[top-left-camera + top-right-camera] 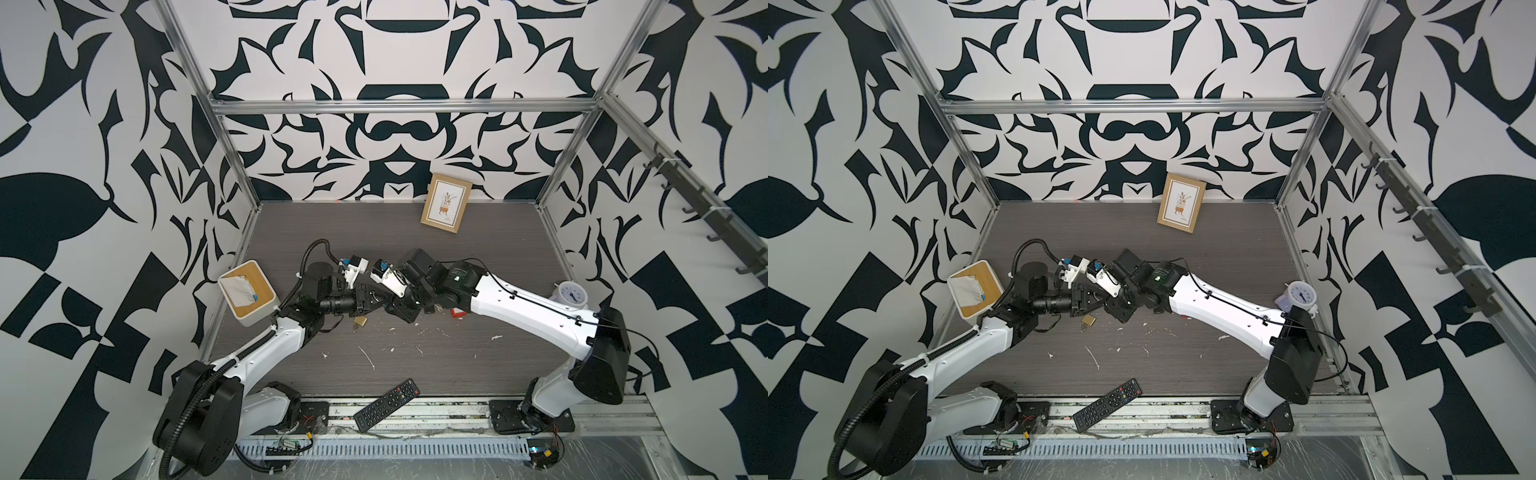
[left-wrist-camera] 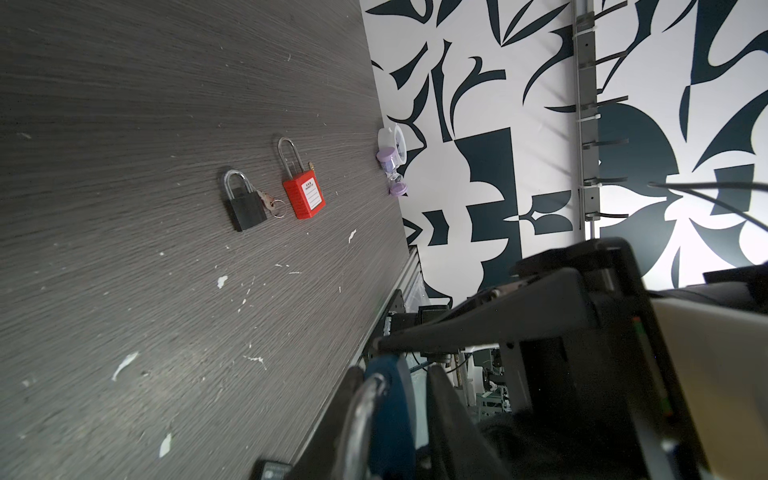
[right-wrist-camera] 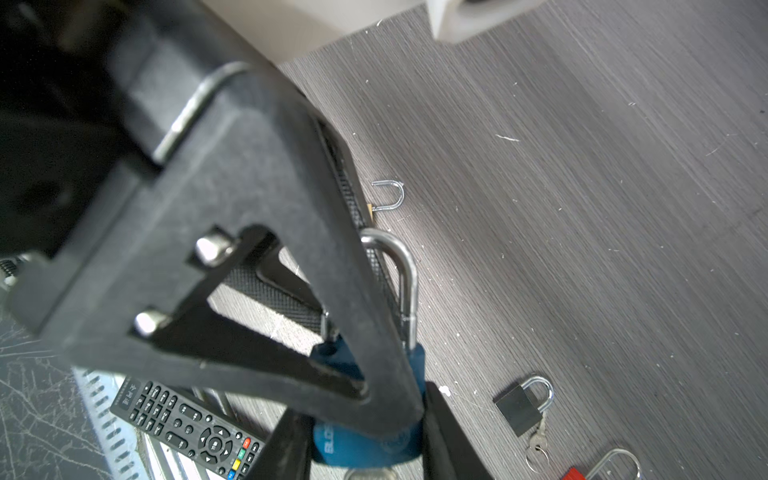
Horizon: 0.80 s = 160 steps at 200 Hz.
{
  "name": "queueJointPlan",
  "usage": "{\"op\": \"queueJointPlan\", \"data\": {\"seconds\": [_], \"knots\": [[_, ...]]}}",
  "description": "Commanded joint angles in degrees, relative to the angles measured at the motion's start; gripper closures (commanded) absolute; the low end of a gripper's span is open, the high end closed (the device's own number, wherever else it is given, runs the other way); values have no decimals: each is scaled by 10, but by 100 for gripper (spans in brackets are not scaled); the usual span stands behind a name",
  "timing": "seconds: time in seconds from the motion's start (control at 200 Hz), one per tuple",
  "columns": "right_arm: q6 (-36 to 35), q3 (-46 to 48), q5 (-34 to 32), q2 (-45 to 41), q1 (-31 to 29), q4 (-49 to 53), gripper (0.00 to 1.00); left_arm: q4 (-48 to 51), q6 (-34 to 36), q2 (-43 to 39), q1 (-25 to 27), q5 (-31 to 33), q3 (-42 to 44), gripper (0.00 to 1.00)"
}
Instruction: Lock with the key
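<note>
Clock directions refer to the counter (image 1: 415, 257) as seen in both top views. At 9 o'clock, a tissue box (image 1: 245, 291) sits at the counter edge. Near the centre, the left fingers (image 2: 449, 419) bracket the steel shackle (image 3: 409, 282) of the blue padlock (image 3: 361, 451); whether they clamp it cannot be determined. A brass padlock (image 1: 360, 321) lies on the counter at about 7 o'clock from these fingers. A remote control (image 1: 386, 405) lies at 6 o'clock. A picture frame (image 1: 446, 203) leans at 1 o'clock. The right fingers (image 3: 446, 440) are closed on the blue padlock body, holding it off the counter. Beneath the right arm lies a black padlock (image 2: 245, 208) with keys (image 2: 272, 203) on a ring touching it. A red padlock (image 2: 303, 197) lies just beside it. At 3 o'clock stand a purple hourglass (image 2: 392, 172) and an alarm clock (image 1: 572, 294).
</note>
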<state>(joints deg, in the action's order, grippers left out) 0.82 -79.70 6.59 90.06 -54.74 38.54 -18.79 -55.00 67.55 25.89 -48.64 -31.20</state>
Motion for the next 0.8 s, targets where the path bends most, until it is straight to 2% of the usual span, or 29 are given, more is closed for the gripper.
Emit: {"op": "queueJointPlan", "data": {"seconds": [0.0,0.135,0.355,0.465,0.62,0.685,0.735,0.795], "knots": [[-4,-24,-23,-12,-2,-22,100,9,9,-15,2,-3,-13,73],[-3,-31,-33,-7,-2,-22,100,11,9,-23,2,-4,-10,75],[-5,-42,-36,-4,-2,-22,100,9,9,-27,2,0,-8,88],[-4,-40,-33,-2,-2,-21,100,12,9,-25,2,8,-9,100],[-3,-39,-35,2,-2,-25,100,10,8,-22,2,25,-5,100],[-5,-41,-33,0,-1,-21,85,3,0,-24,2,36,-1,100],[-4,-49,-27,0,1,-15,60,3,-2,-29,2,56,1,100],[4,-70,-8,5,8,2,44,3,-2,-35,1,88,6,100]]}}
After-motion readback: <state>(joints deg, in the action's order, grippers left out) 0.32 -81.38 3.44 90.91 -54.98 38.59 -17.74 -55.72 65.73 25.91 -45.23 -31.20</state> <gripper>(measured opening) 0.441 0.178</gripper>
